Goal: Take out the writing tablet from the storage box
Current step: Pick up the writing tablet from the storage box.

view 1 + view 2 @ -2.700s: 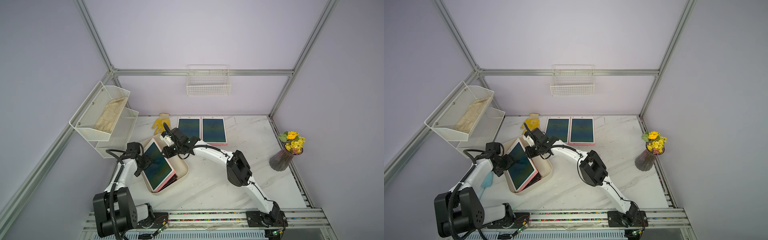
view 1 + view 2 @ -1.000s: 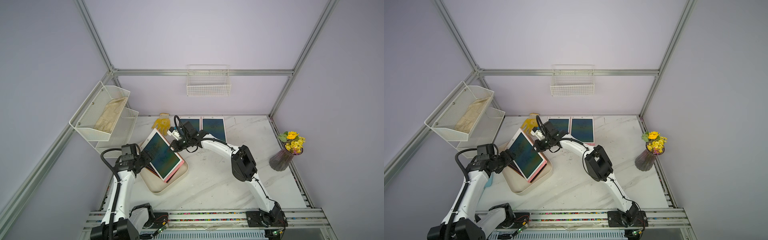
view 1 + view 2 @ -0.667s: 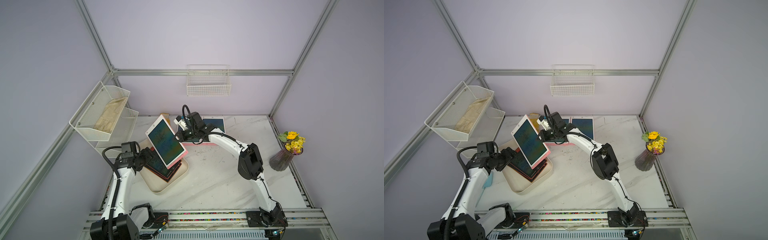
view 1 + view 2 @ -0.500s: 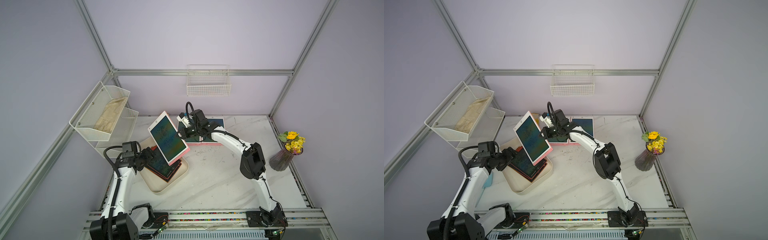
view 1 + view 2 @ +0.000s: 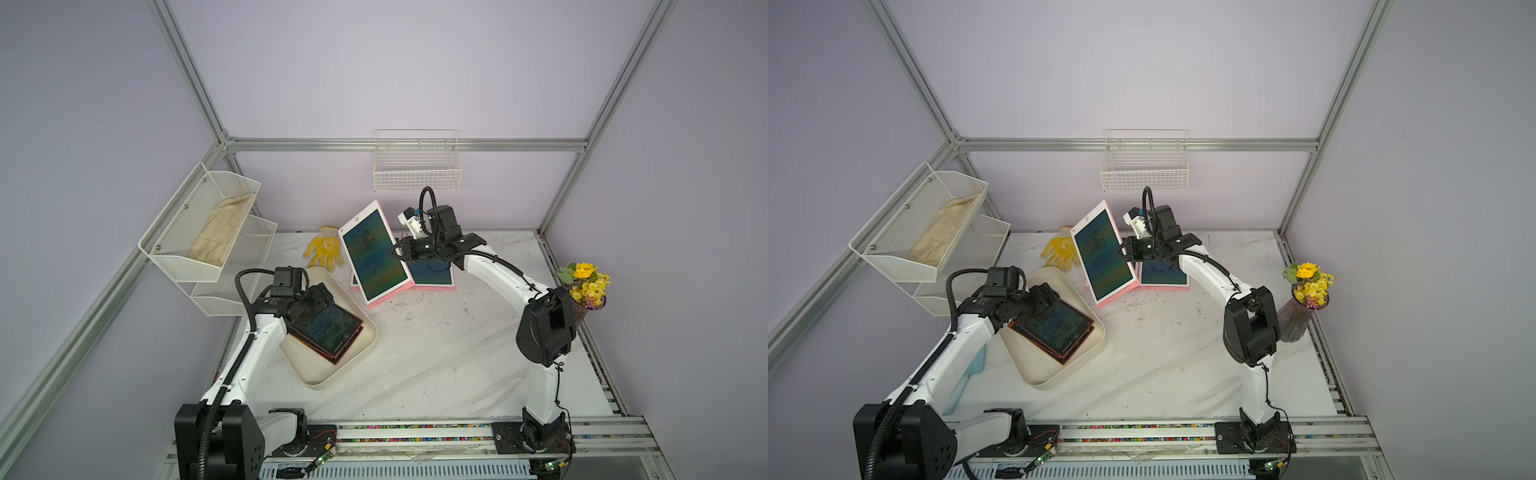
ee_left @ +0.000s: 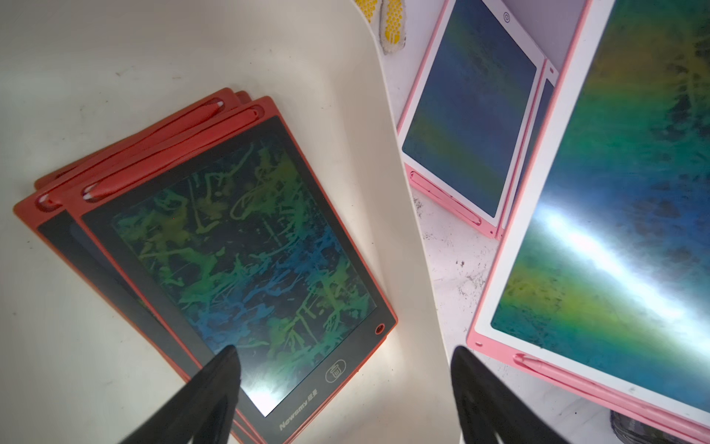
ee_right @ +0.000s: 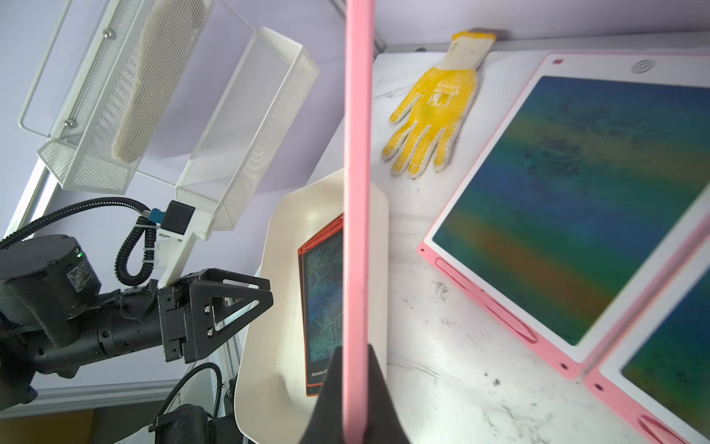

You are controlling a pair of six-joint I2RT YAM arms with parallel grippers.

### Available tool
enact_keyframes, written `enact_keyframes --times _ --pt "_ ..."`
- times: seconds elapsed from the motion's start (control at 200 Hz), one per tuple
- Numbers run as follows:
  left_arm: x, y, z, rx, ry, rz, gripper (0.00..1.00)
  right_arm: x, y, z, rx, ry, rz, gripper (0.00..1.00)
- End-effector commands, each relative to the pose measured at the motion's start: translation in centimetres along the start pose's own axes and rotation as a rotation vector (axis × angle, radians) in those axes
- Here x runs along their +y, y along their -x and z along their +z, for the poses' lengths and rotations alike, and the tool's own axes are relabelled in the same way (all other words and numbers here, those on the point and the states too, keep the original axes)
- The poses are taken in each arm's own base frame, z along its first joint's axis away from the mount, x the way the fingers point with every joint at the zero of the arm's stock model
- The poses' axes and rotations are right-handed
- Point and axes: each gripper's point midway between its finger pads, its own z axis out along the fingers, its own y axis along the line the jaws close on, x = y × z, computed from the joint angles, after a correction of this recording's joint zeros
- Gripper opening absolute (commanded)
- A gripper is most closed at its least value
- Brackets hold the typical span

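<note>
Lavender walls and a metal frame close in a white marble-patterned table [image 5: 436, 374], whose near half lies mostly bare. Directly under the left end effector [image 5: 321, 297] sits the cream-white shallow plastic storage box [image 5: 332, 376]. Its low, smooth walls would let a tablet be tipped up and out over the rim.

The large pink-framed white writing tablet [image 5: 374, 257] is already clear of that box. The right end effector [image 5: 397, 251] pinches it by one long edge, fingers pressed onto the pink frame. The panel hangs steeply tilted beyond its tips, screen turned upward. An edge grip probably spares the screen and leaves the underside free for laying flat.

Below that end effector's wrist, two more pink-framed tablets [image 5: 430, 277] lie flat, side by side. The held one overlaps them in both top views. A fanned stack of red-framed dark tablets [image 5: 328, 328] rests in the box beneath the left end effector, whose fingers are spread wide and hold nothing. Past the held tablet from the right end effector lies a yellow knitted work glove [image 5: 326, 251].

The held tablet's lower corner comes near both the box rim and the flat tablets' edge. Whether it touches the table cannot be told. The widest free room lies robot-ward of the right end effector.
</note>
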Motion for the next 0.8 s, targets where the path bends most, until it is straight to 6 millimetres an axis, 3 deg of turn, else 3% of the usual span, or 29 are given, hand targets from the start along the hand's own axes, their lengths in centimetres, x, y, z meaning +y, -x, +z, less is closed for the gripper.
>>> enact_keyframes --times 0.0,0.16,0.285,0.475,0.48,0.695,0.795 --pt "-4.0 3.9 -2.0 -0.120 -0.065 0.043 0.85 1.7 1.9 -3.0 -0.079 0.026 -0.075 0.00" --pt "-6.1 3.6 -1.0 -0.098 -0.089 0.081 0.84 -0.1 1.0 -4.7 -0.082 -0.009 -0.048 0.00" --pt "-7.7 4.5 -1.1 -0.107 -0.109 0.090 0.85 -1.2 0.6 -6.6 -0.102 -0.052 -0.031 0.00" --pt "-10.7 5.3 -1.1 -0.121 -0.145 0.118 0.86 -4.7 -0.4 -9.6 -0.124 -0.095 0.025 0.00" --pt "-10.6 5.1 -0.5 -0.109 -0.136 0.119 0.86 -4.7 -0.4 -9.7 -0.124 -0.097 0.024 0.00" --pt "-13.2 3.5 2.1 -0.045 -0.152 0.175 0.85 -11.7 -1.0 -13.5 -0.165 -0.170 0.103 0.00" --pt "-14.5 2.7 2.7 -0.024 -0.169 0.208 0.85 -14.7 -0.3 -15.4 -0.202 -0.199 0.126 0.00"
